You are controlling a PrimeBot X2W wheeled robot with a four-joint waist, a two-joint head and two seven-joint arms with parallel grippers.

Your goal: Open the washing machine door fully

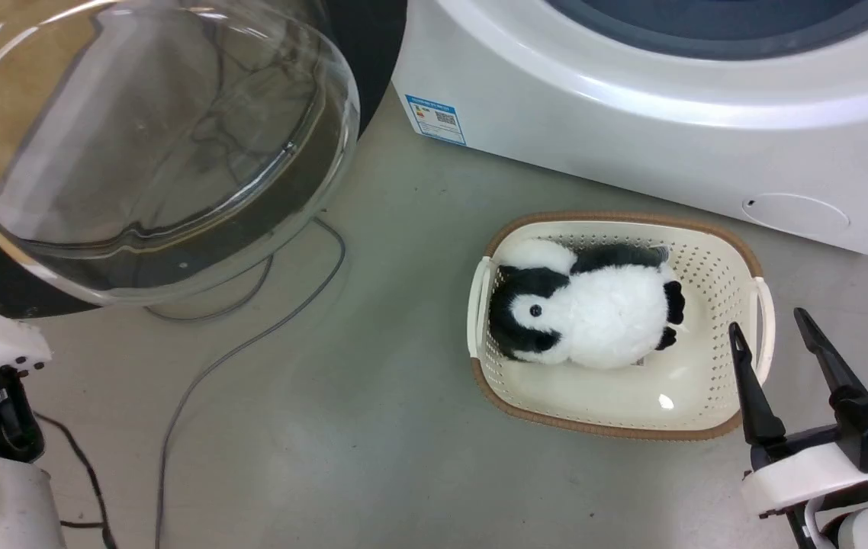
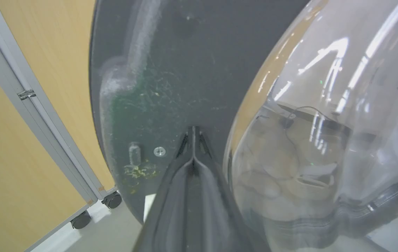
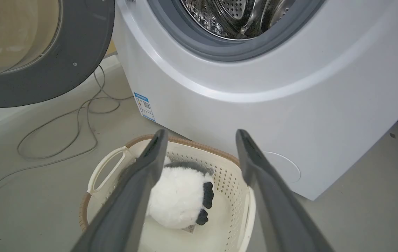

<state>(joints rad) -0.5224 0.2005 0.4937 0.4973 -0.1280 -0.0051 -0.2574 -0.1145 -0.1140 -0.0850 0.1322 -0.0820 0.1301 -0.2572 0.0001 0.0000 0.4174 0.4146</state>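
Observation:
The washing machine door stands swung open at the upper left of the head view, its clear glass bowl bulging toward me. My left gripper is shut, its joined tips against the door's dark grey back beside the glass bowl. The white washing machine fills the top right, and its steel drum is exposed inside the grey rubber ring. Low on the right, my right gripper is open and holds nothing, hanging over a basket, apart from the door.
A cream basket holding a black-and-white plush sits on the floor before the machine, near its round hatch. Grey cables trail under the door. A wooden panel on casters stands behind the door.

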